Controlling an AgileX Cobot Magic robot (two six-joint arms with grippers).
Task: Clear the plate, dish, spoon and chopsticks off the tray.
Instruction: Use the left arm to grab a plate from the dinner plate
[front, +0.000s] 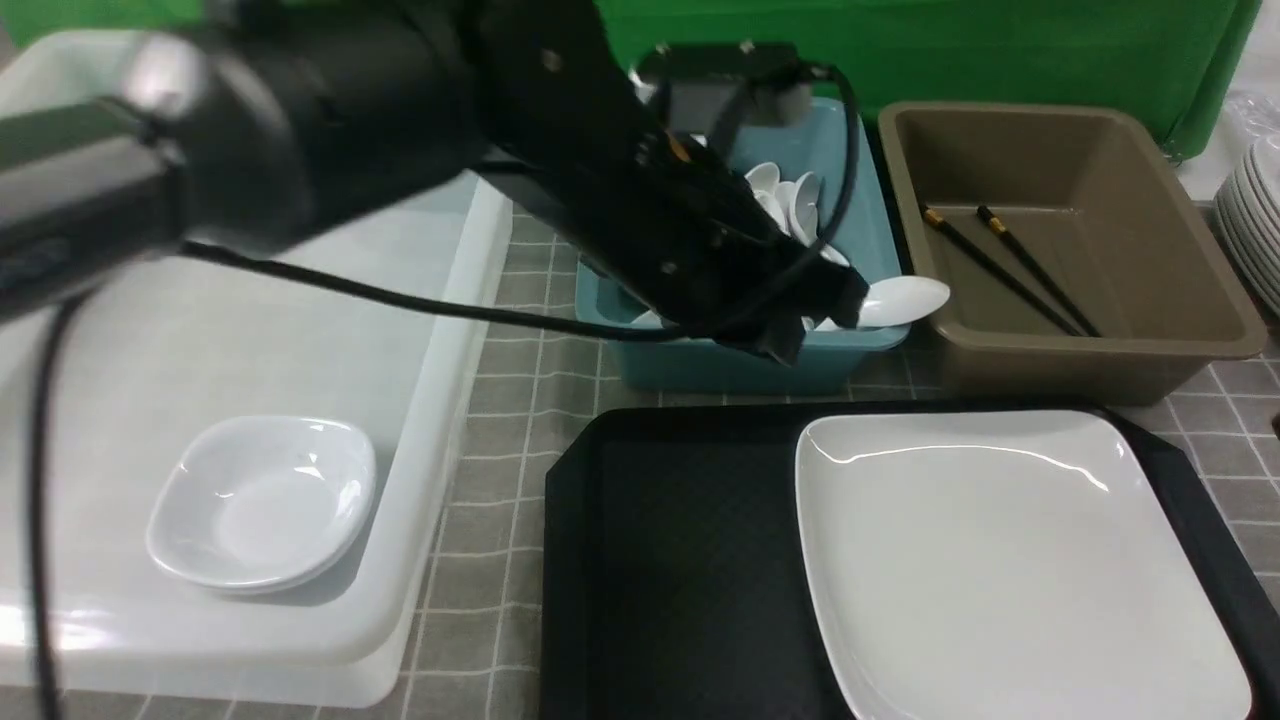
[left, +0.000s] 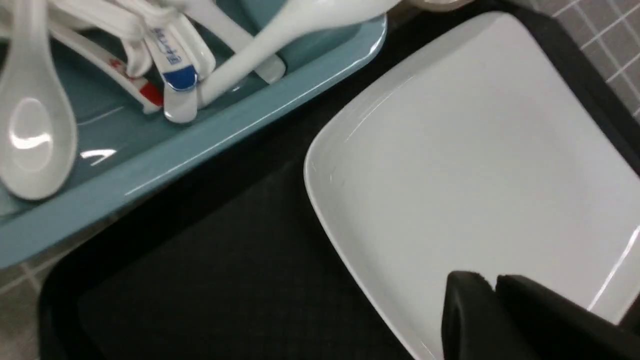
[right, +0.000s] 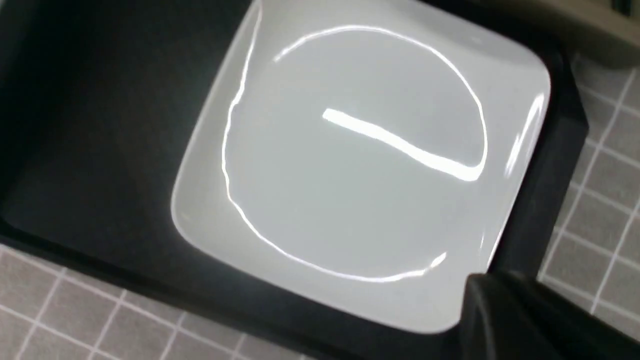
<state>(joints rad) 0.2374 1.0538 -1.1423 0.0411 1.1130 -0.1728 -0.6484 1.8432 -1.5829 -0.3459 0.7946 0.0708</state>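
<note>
- tray (front: 680, 560): nearest, only plate (front: 1000, 560) sits on it, right half.
- right gripper (right: 505, 310): pinched closed, empty, above the plate's corner.
- dish (front: 262, 500): off the tray, in white tub (front: 440, 400), left side.
- left gripper (left: 492, 292): fingers almost together, nothing between them, at near-right corner of teal tub (front: 720, 365).
- spoon (front: 905, 298): handle in teal tub, bowl poking over its right rim.
- chopsticks (front: 1010, 265): farthest, lying diagonally in brown tub (front: 1100, 350).

The plate (front: 1000, 560) lies on the right part of the tray (front: 680, 580), near. Behind the tray stand two tubs: the left tub (front: 720, 365) holds spoons (front: 785, 200), one spoon (front: 900, 298) jutting over its right rim; the right tub (front: 1100, 340) holds the chopsticks (front: 1010, 268). To the left, a dish (front: 262, 502) sits in a bin (front: 440, 420).
</note>
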